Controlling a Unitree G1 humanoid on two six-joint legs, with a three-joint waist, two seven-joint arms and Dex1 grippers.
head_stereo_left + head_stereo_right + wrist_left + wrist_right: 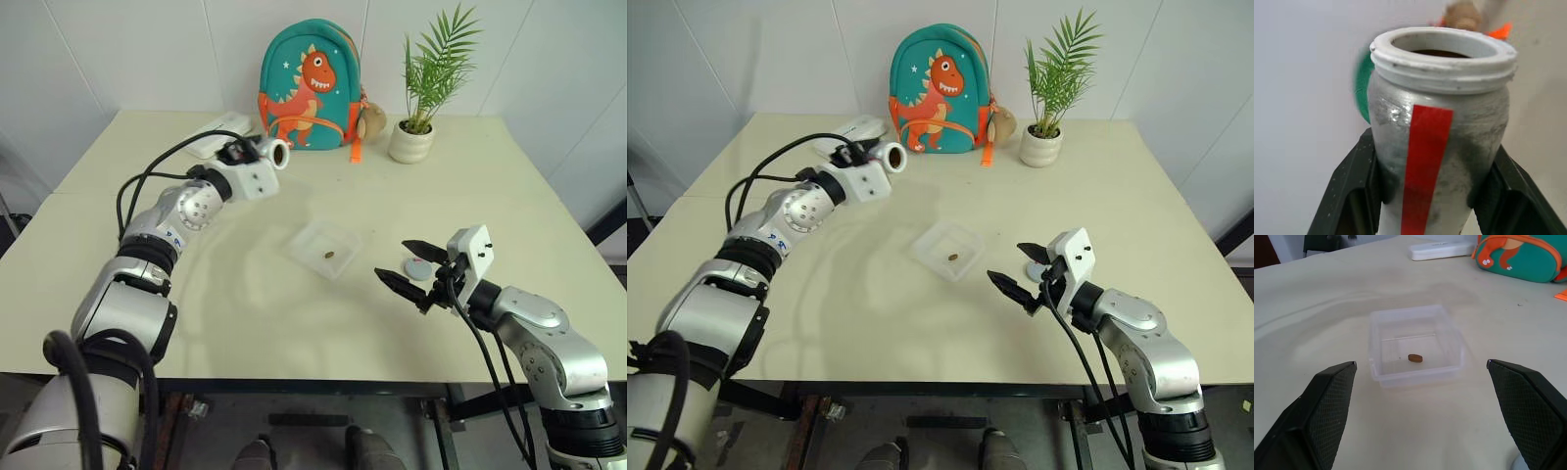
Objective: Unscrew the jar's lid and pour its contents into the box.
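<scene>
Nearest me, on the table's front right, my right gripper hung well above the surface with its jaws spread wide and nothing in them. Just behind its fingers the lid lay flat on the table; a careless sweep of that arm could have knocked it off the near edge. Past it, at mid-table, sat the box with one small brown piece on its floor. So light a tray would have slid or tipped at any nudge from either arm, and I judged that the likeliest way to lose what was already poured. Farther back on the left, my left gripper was clamped around the jar, held off the table on its side, open mouth turned toward me, well apart from the box. Something dark showed inside the mouth; if anything remained, it could have dropped onto bare table. Beyond stood a dinosaur backpack, a white case and a potted plant
</scene>
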